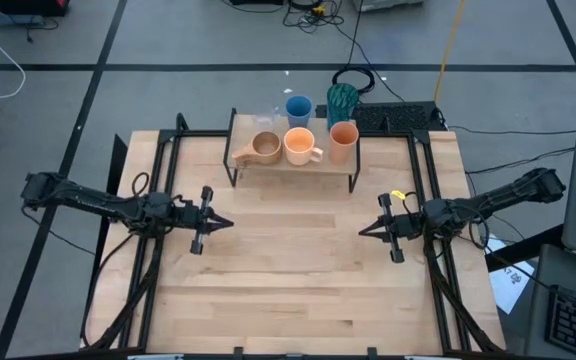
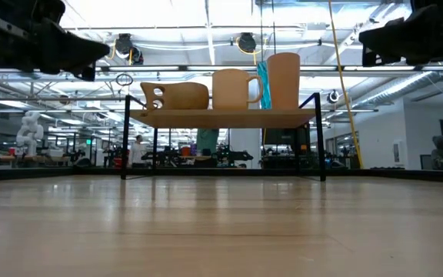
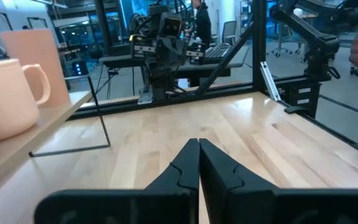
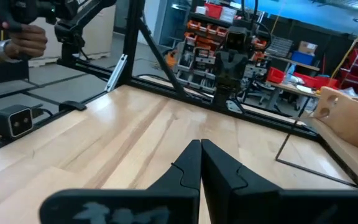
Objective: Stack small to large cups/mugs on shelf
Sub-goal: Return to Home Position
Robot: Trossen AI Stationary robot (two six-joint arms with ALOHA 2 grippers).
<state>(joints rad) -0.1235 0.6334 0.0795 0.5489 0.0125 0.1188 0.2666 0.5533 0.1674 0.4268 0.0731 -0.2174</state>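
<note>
The shelf (image 1: 293,165), a light-wood board on thin black legs, stands at the table's far middle. On it, left to right, stand the tan wooden cup (image 1: 263,148), the orange handled mug (image 1: 300,146) and the orange-brown tumbler (image 1: 343,140). Behind them stand the clear glass (image 1: 265,123), the blue cup (image 1: 298,108) and the teal tumbler (image 1: 342,99). My left gripper (image 1: 230,223) is shut and empty over the table's left middle. My right gripper (image 1: 361,231) is shut and empty over the right middle. Their tips point at each other.
A keyboard (image 1: 398,117) and a coiled black cable lie beyond the table's far edge. Bare tabletop (image 1: 293,270) lies between the grippers and toward the near edge. A person's hand (image 4: 17,38) shows in the room beyond the table.
</note>
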